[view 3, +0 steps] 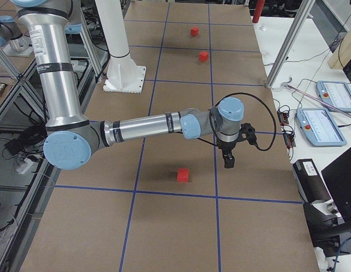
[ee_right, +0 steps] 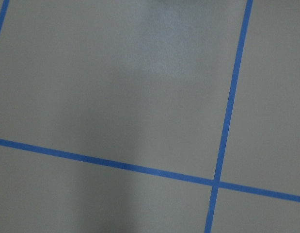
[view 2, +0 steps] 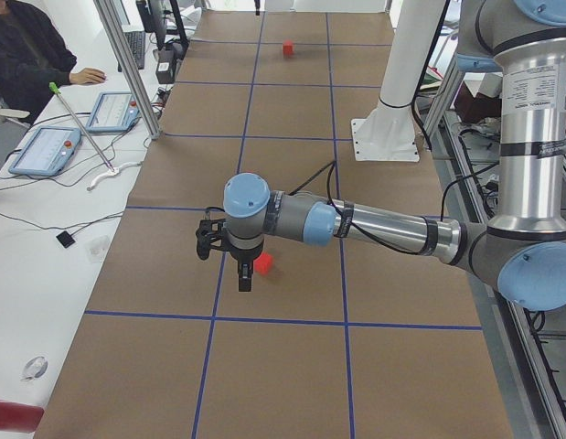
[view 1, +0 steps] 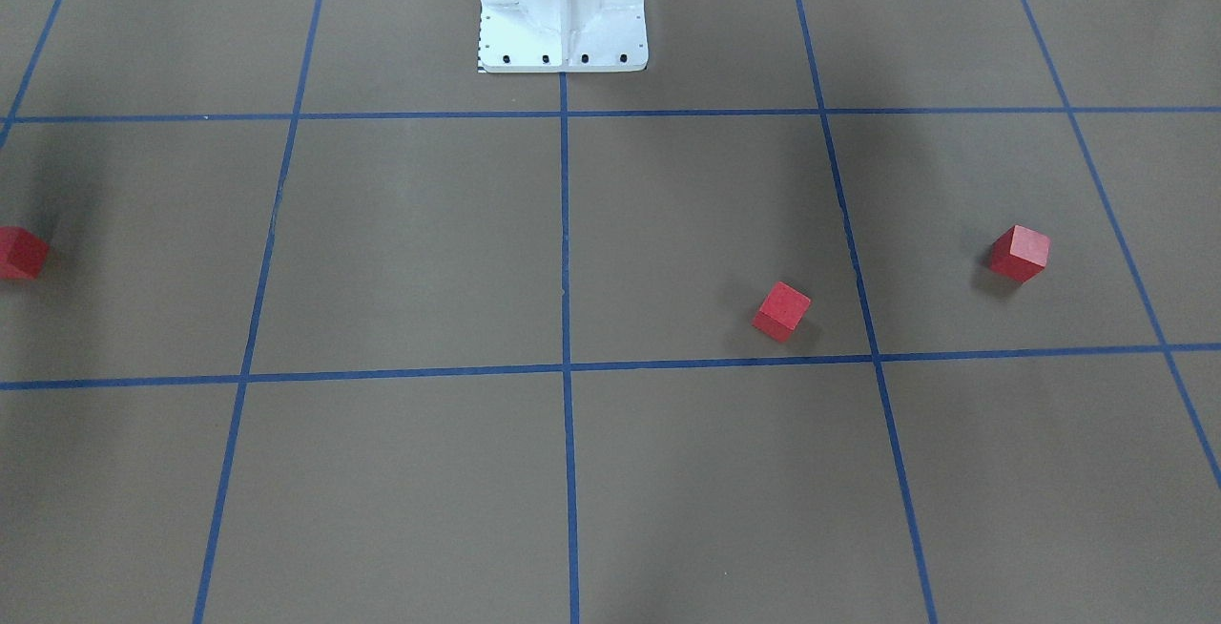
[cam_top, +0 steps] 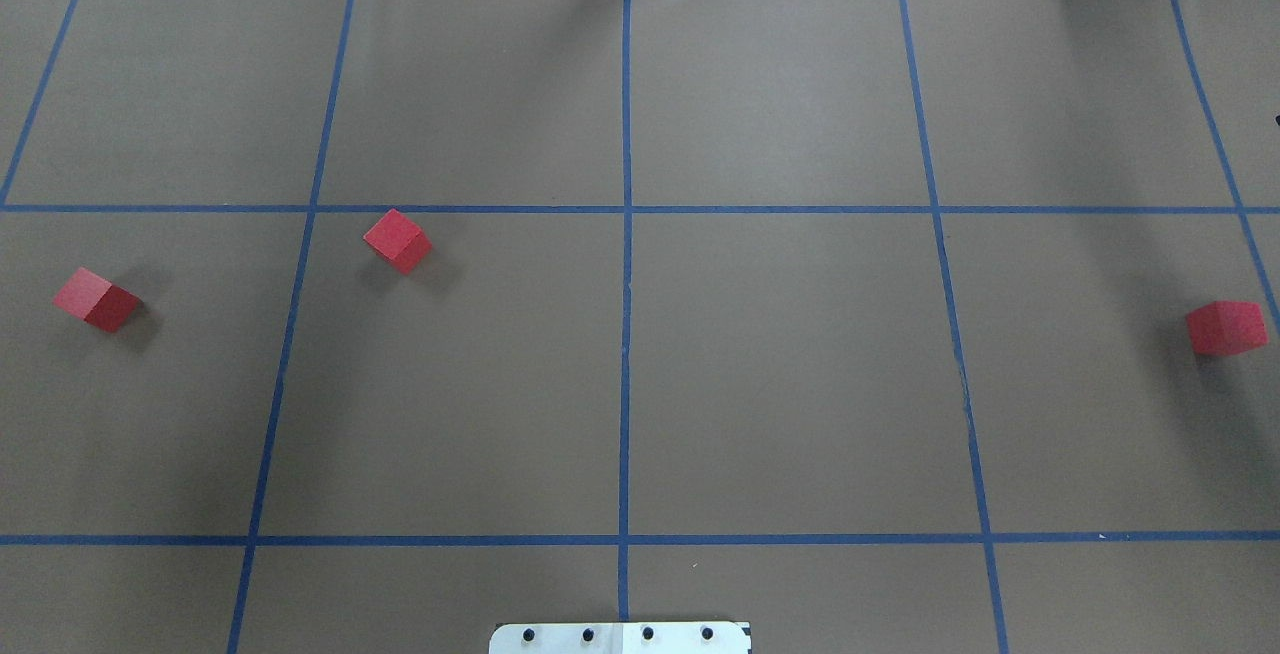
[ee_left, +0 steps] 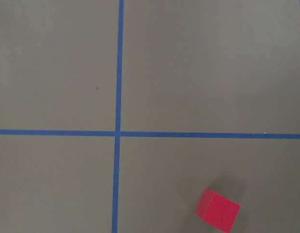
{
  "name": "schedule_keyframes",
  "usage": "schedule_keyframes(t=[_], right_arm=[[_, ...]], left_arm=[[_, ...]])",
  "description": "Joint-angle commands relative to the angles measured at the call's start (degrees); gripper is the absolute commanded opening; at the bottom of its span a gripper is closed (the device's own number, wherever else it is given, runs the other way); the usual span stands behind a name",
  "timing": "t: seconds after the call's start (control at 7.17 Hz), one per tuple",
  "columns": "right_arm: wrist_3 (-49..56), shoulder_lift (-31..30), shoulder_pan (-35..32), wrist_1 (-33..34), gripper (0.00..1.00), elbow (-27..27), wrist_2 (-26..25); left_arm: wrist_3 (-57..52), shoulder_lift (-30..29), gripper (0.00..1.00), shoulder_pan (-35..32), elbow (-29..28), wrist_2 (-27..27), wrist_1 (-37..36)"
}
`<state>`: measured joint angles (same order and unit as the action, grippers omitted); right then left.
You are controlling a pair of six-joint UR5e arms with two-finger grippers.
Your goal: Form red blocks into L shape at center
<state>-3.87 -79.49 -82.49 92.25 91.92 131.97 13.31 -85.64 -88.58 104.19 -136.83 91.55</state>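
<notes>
Red blocks (cam_top: 398, 240): three, scattered on the surface (cam_top: 800, 384), none at the center (cam_top: 626, 374). One lies near the left fingers (view 2: 245, 279), another near the right fingers (view 3: 228, 161). Can't tell whether either pair is open. Likely light, rigid, matte, so pinch opposite flat faces.

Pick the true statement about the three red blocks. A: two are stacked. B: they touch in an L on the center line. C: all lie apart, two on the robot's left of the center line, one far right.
C: overhead, the outer left block and inner left block sit apart left of the center line, the right block alone far right.
</notes>
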Motion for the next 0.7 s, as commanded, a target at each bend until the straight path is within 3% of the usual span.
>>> schedule_keyframes(t=[0.0,0.56], right_arm=[[0.27,-2.23,0.05,3.38,0.99,4.63,0.04],[-0.26,-6.99,0.22,0.33,1.0,5.29,2.67]], left_arm=[[-0.74,0.48,1.0,0.16,-1.17,-0.11,0.56],[-0.39,0.65,1.0,1.57,-2.4,-0.02,0.65]])
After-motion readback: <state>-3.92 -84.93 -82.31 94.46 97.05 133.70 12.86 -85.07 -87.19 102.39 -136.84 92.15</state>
